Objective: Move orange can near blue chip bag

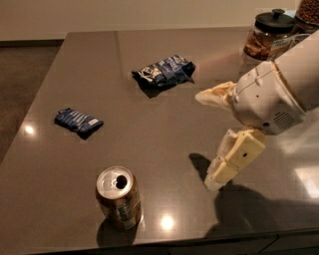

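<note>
The orange can (118,197) stands upright near the table's front edge, silver top with a dark hole facing up. The blue chip bag (163,72), puffy dark-blue foil with white print, lies toward the back middle of the table. My gripper (208,139) hangs over the table's right side, to the right of the can and nearer me than the bag. Its two cream fingers (233,160) are spread apart and hold nothing.
A smaller flat blue packet (78,121) with a white label lies at the left. A glass jar with a black lid (267,36) stands at the back right corner, with a second jar (307,12) beside it. The dark table (149,149) ends close in front of the can.
</note>
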Robot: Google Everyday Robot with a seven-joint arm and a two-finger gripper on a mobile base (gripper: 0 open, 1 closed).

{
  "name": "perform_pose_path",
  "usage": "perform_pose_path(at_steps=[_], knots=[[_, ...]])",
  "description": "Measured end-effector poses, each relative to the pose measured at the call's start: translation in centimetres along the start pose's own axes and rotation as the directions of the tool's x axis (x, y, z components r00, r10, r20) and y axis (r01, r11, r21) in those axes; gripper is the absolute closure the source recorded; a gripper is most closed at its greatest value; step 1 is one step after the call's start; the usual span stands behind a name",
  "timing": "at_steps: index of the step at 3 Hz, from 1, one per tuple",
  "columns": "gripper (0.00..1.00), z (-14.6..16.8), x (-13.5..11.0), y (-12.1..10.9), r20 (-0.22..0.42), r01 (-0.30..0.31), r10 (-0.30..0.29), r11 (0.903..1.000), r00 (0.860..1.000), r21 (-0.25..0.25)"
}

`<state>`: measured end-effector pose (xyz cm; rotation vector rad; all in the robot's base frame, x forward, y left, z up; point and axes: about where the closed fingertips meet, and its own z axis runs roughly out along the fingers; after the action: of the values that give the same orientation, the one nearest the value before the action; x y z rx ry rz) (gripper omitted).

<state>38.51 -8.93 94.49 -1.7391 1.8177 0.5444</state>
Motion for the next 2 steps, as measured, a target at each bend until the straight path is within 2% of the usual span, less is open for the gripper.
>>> perform_pose_path(at_steps=[1, 2], knots=[[0.0, 2.2, -1.5, 2.0, 0.057, 0.014, -0.011, 0.9982, 0.998, -0.058], [0.0, 3.8, -2.5, 3.5, 0.093, 0.011, -0.002, 0.9959, 0.996, -0.089]])
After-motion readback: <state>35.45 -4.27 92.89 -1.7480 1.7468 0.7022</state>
